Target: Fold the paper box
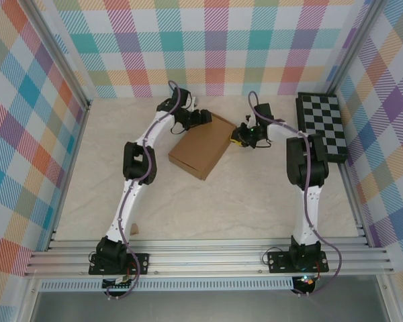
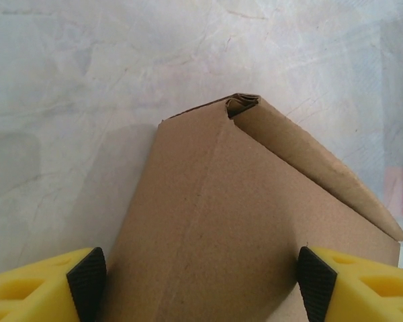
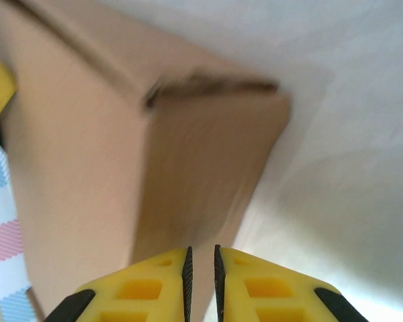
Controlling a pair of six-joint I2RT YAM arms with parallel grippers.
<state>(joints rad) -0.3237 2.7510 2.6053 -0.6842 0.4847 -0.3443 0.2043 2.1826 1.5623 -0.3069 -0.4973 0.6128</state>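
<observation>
Near the near-left corner of the pale marbled tabletop point(image 1: 188, 208) lies a tiny tan cube point(image 1: 133, 230). The left gripper point(image 1: 203, 117) point(image 2: 201, 285) sits over the far-left corner of the plain brown cardboard paper box point(image 1: 201, 151) point(image 2: 221, 215). Its yellow fingers stand wide apart, with the black pads point(image 2: 87, 278) on either side of the box's top face; whether they press it I cannot tell. The box lies closed and flat around the middle of the tabletop, towards the far edge and turned at a slant. The right gripper point(image 1: 240, 139) point(image 3: 201, 268) is just beside the box's right edge point(image 3: 87, 168), its fingers almost together with only a thin slit between them and nothing clamped. A black-and-white checkered board point(image 1: 322, 127) lies along the right edge.
</observation>
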